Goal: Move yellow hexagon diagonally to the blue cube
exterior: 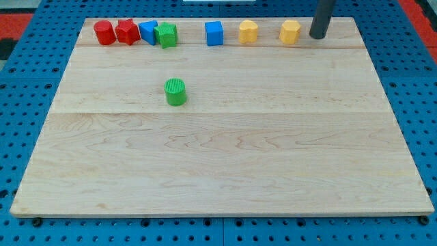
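Note:
The blue cube [214, 33] sits near the board's top edge, at the middle of the row. Two yellow blocks lie to its right: a nearer yellow block [248, 31] whose shape I cannot make out, and a yellow hexagon [290, 31] further right. My tip [317, 36] rests on the board just right of the yellow hexagon, with a small gap between them. The dark rod rises out of the view's top.
At the view's top left stand a red cylinder [104, 32], a red star [127, 31], a blue block [147, 31] and a green block [166, 35] touching it. A green cylinder [175, 91] stands alone lower down. The wooden board [225, 164] lies on a blue pegboard.

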